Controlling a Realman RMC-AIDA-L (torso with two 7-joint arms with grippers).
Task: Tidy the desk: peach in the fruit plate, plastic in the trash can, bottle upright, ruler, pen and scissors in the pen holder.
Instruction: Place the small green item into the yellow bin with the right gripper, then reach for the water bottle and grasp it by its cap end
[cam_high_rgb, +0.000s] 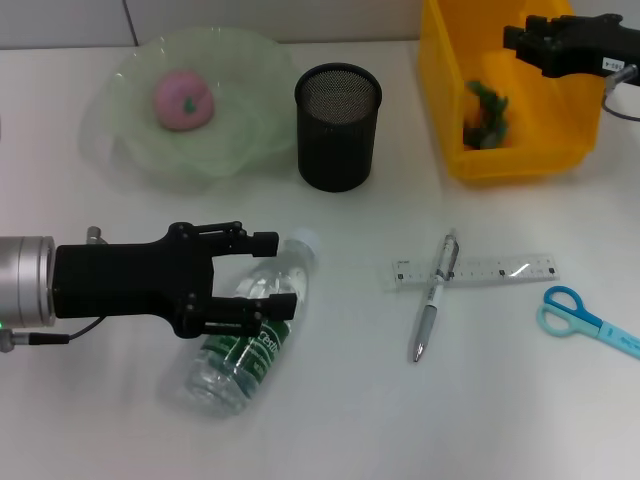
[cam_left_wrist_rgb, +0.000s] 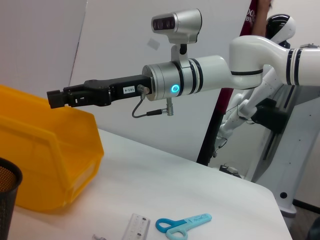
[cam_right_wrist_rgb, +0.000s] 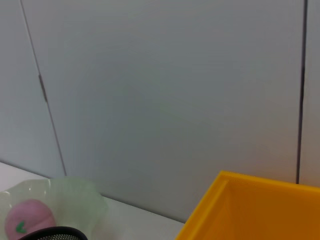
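Observation:
The clear bottle (cam_high_rgb: 250, 335) with a green label lies on its side at the front left of the desk. My left gripper (cam_high_rgb: 275, 273) is open and hovers above the bottle's upper part. The pink peach (cam_high_rgb: 183, 100) sits in the green fruit plate (cam_high_rgb: 120, 140). Green plastic (cam_high_rgb: 487, 115) lies inside the yellow trash can (cam_high_rgb: 440, 110). My right gripper (cam_high_rgb: 530, 45) hovers above that can, also seen as the right gripper (cam_left_wrist_rgb: 55, 97) from the left wrist. The ruler (cam_high_rgb: 490, 270), pen (cam_high_rgb: 435, 295) and blue scissors (cam_high_rgb: 580, 318) lie to the right of the black mesh pen holder (cam_high_rgb: 338, 125).
The pen lies across the ruler's left end. In the left wrist view the scissors (cam_left_wrist_rgb: 182, 223) and the ruler (cam_left_wrist_rgb: 136, 227) lie at the bottom centre, beside the yellow can (cam_left_wrist_rgb: 50, 150). A wall stands behind the desk.

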